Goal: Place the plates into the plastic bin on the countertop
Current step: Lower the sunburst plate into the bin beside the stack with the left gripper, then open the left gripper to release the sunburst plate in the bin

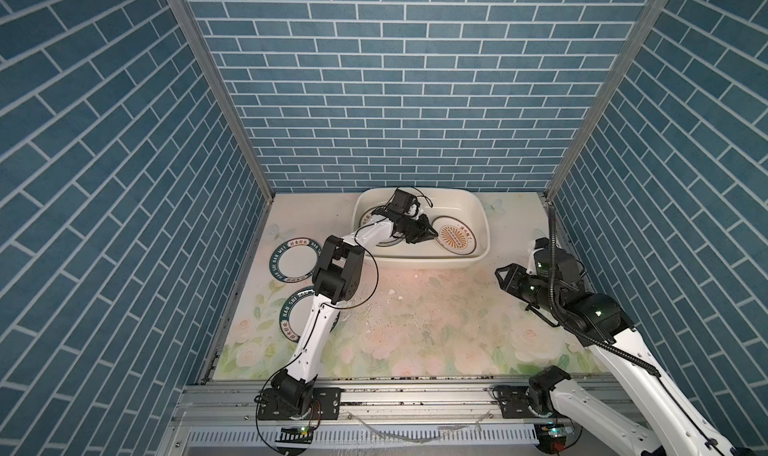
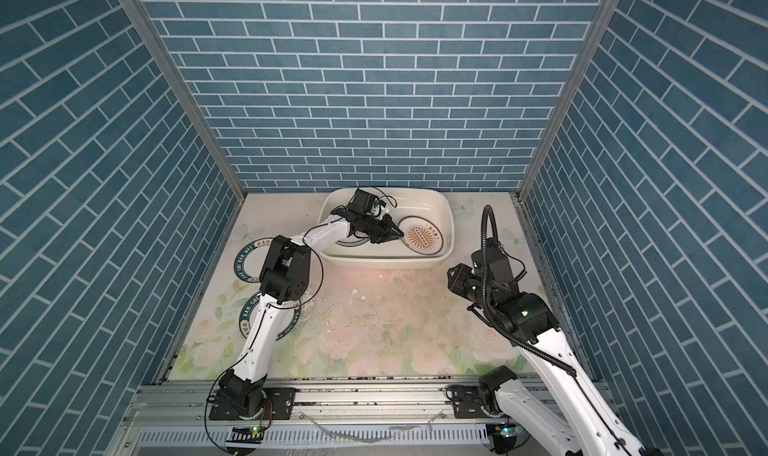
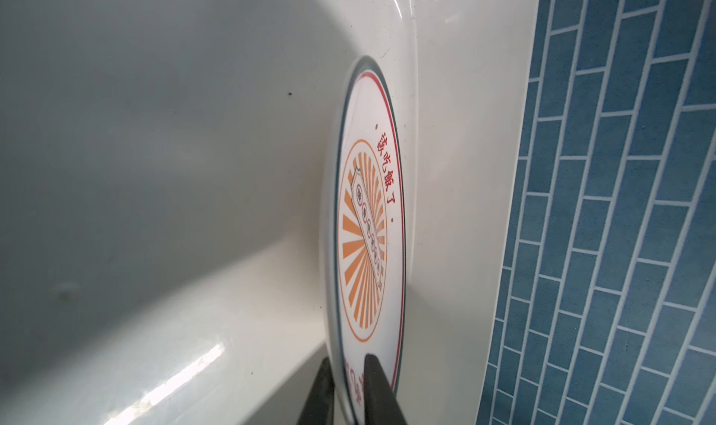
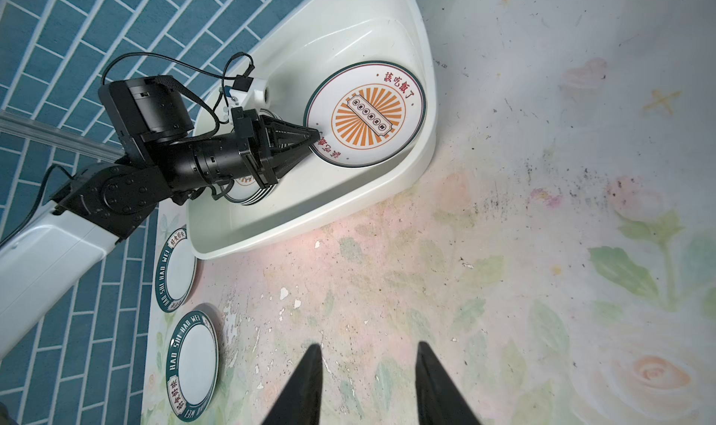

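Observation:
A plate with an orange sunburst centre [image 1: 456, 238] [image 2: 422, 237] [image 3: 366, 241] [image 4: 368, 115] lies at the right end of the plastic bin [image 1: 432, 262] [image 2: 386, 261] [image 3: 155, 132] [image 4: 310, 210]. My left gripper [image 1: 434, 235] [image 2: 400, 234] [image 3: 348, 359] [image 4: 315, 134] reaches into the bin, slightly open and opening around this plate's near rim, one finger on each face. More plates [image 1: 372, 219] [image 4: 252, 194] are stacked at the bin's left end, mostly hidden by the arm. Two teal-banded plates [image 1: 293, 262] [image 1: 297, 312] [image 4: 176, 274] [image 4: 192, 359] lie on the countertop [image 1: 415, 321] at the left. My right gripper [image 1: 500, 277] [image 2: 451, 273] [image 4: 369, 345] hovers open and empty, right of the bin.
Blue brick-pattern walls [image 1: 395, 100] close in the back and both sides. The bin stands against the back wall. White paint chips [image 1: 392, 298] dot the worn middle of the countertop. A metal rail [image 1: 415, 395] runs along the front edge.

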### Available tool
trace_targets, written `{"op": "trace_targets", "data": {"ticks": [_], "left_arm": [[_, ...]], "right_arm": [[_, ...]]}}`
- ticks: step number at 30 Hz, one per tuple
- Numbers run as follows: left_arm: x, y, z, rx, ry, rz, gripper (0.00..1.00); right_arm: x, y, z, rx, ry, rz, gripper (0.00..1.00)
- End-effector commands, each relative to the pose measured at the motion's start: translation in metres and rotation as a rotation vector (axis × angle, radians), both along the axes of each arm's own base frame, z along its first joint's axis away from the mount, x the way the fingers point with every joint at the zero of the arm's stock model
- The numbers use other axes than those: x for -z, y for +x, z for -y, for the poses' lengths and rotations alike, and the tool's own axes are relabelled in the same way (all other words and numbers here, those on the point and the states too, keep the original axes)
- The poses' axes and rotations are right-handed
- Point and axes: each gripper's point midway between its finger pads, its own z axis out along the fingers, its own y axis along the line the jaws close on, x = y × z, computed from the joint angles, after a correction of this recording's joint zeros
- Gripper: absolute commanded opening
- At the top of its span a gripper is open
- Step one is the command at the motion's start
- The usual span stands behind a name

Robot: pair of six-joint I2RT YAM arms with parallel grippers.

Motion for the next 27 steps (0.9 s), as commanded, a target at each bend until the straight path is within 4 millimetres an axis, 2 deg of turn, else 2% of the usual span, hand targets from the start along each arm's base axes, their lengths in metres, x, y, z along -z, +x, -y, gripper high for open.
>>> {"op": "trace_targets", "data": {"ticks": [1, 18, 23, 27], "left_arm": [[0.0017, -0.0001, 0.0098, 0.024, -0.022, 0.013, 0.18], [0.0041, -0.0056, 0.0069, 0.025, -0.02, -0.011, 0.36], [0.0058, -0.0073, 0.004, 0.02, -0.016, -0.021, 0.39], [0.0065, -0.0083, 0.0014, 0.014, -0.013, -0.027, 0.45]], "right_arm": [[0.0038, 0.0016, 0.0002, -0.001, 0.003, -0.004, 0.4], [0.006, 0.0078, -0.0016, -0.006, 0.027, -0.011, 0.4], [0.0067, 0.0093, -0.0024, -0.007, 0.034, -0.012, 0.4], [0.0056, 0.01, -0.0031, -0.009, 0.04, -0.008, 0.4]]}}
